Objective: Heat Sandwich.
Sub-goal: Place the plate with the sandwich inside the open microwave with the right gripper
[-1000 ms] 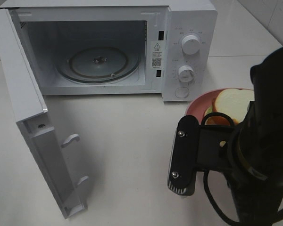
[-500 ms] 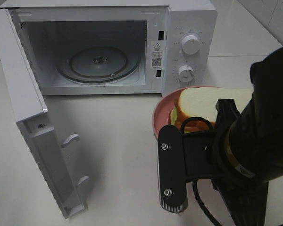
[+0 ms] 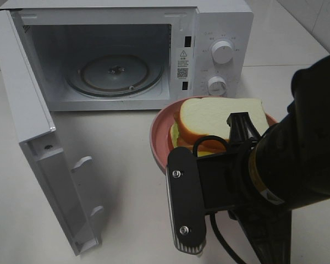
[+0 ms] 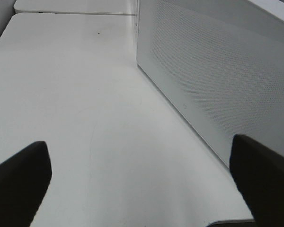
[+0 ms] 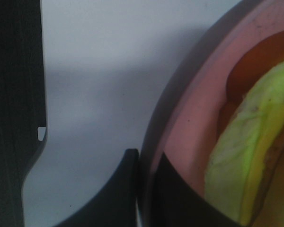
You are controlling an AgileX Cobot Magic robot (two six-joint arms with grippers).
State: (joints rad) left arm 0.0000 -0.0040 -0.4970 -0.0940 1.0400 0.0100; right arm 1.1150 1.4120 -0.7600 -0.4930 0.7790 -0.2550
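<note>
Left gripper [image 4: 139,189]: fingers spread wide with nothing between them, over the bare table [image 4: 75,94], next to a white perforated panel [image 4: 213,75]. I can't tell whether that panel is the door or the housing.
Microwave door [image 3: 27,121] is swung fully open at far left, same as 1 s ago. The microwave [image 3: 209,22] hasn't moved, and the glass turntable [image 3: 114,74] in the cavity is bare.
Pink plate [image 3: 158,137] has moved left. 1 s ago it sat right of the dials [image 3: 223,52], mostly hidden by the arm. Now it is in front of the microwave's lower right corner, near the cavity opening.
Sandwich [image 3: 214,116] rides on the plate, more exposed than before, with the lettuce edge showing in the wrist view.
Right gripper [image 5: 146,189] is clamped on the plate rim, one finger under and one over. The arm has shifted left with it. I can't tell if the plate is clear of the table.
</note>
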